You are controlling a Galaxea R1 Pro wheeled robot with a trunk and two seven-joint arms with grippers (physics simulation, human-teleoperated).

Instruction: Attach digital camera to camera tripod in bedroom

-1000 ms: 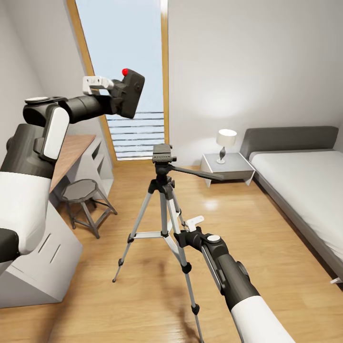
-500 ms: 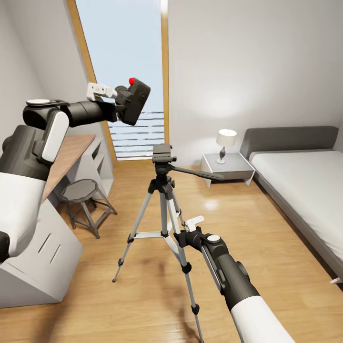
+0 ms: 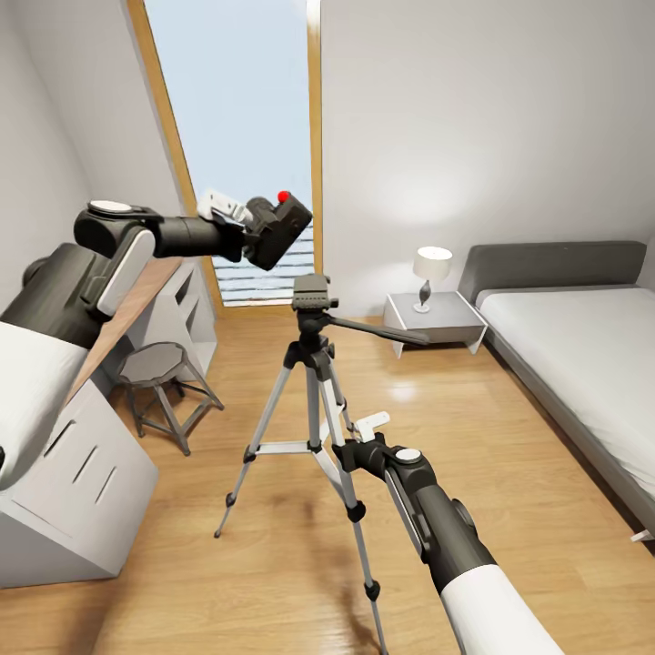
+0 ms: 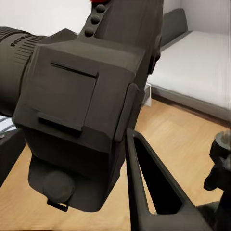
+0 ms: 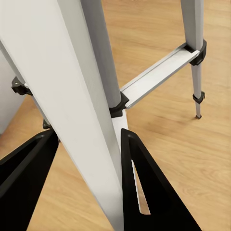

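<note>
Bedroom wood floor: left gripper (image 3: 253,227) clamped on digital camera (image 3: 280,229), just up-left of camera tripod (image 3: 314,382) head plate, so move is down-right; right gripper (image 3: 357,446) pinches a near tripod leg.

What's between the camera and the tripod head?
Nothing: in the head view the camera hangs up-left of the tripod head, bare air between.

Count: 1 digital camera (image 3: 277,231), 1 camera tripod (image 3: 314,382), 3 legs; 1 stool (image 3: 162,382), 1 lamp (image 3: 431,273), 1 nightstand (image 3: 435,325), 1 bed (image 3: 582,364), 2 hands: left hand (image 3: 246,227), right hand (image 3: 350,448).
</note>
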